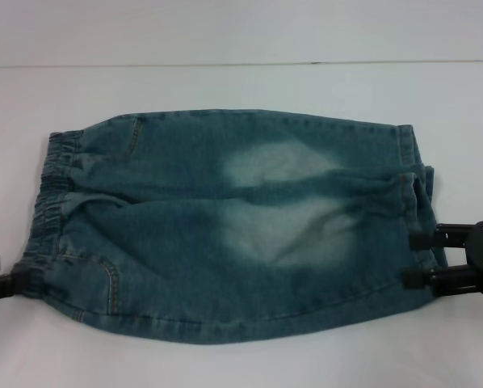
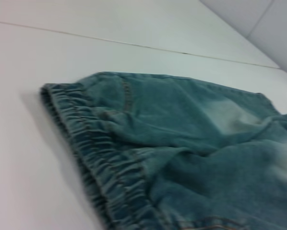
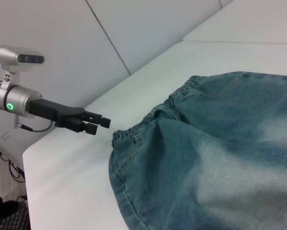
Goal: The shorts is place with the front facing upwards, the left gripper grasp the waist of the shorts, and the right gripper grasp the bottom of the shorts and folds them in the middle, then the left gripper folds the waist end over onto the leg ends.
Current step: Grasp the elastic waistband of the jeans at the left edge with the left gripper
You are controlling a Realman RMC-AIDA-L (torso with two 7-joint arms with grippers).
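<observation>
lying limp and soft, the denim shorts (image 1: 225, 230) want pinching at the waistband (image 1: 52, 206), where the left tool (image 3: 93, 123) seems spread, the right tool (image 1: 417, 259) parted at the hem.

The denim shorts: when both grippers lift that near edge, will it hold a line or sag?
Probably sag: the denim shorts already wrinkle and bunch near the leg hems, so the cloth looks soft. The gathered elastic waistband is thicker and should give the left gripper a firmer bite. Flat cloth will not roll, though it may drag.
</observation>
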